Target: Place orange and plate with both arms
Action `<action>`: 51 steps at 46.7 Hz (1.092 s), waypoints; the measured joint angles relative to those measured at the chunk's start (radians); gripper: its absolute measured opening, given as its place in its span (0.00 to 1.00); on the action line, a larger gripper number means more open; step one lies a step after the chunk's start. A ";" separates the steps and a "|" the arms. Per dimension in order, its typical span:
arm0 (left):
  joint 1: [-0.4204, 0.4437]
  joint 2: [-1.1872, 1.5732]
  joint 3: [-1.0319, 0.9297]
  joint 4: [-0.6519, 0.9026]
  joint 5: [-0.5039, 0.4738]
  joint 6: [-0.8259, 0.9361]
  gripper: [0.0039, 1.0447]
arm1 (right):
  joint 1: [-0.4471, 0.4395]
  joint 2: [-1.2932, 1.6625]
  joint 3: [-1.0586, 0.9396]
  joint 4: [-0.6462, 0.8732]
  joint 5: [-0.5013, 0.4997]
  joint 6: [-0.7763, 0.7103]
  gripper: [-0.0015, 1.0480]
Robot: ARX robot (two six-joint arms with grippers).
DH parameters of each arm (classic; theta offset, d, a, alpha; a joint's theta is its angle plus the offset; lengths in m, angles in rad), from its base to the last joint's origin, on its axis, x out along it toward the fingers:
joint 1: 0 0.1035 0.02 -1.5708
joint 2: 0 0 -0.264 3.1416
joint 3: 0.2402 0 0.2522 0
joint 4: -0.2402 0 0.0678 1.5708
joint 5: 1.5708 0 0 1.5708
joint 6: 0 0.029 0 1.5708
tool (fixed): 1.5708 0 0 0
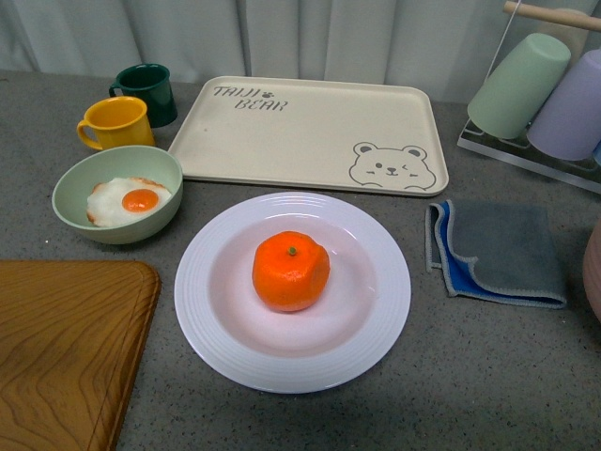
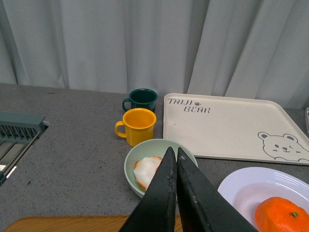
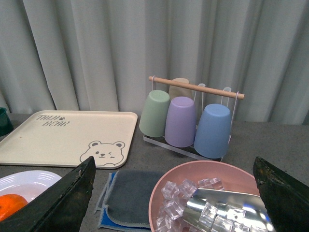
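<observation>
The orange is a bright mandarin with a green stem dot. It sits in the middle of the white deep plate on the grey table in the front view. Neither gripper shows in the front view. In the left wrist view my left gripper is shut and empty, raised over the pale green bowl, with the orange and plate off to one side. In the right wrist view my right gripper is open wide and empty above a pink bowl; the orange and plate show at the edge.
A cream bear tray lies behind the plate. A pale green bowl with a fried egg, a yellow mug and a dark green mug stand left. A wooden board, a grey-blue cloth, a cup rack and a pink ice bowl surround it.
</observation>
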 joint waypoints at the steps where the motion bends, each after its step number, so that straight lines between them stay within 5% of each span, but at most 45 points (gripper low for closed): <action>1: 0.006 -0.026 -0.005 -0.020 0.007 0.000 0.03 | 0.000 0.000 0.000 0.000 0.000 0.000 0.91; 12: 0.118 -0.230 -0.019 -0.194 0.106 0.000 0.03 | 0.000 0.000 0.000 0.000 0.000 0.000 0.91; 51: 0.122 -0.691 -0.020 -0.631 0.117 0.000 0.03 | 0.000 0.000 0.000 0.000 0.000 0.000 0.91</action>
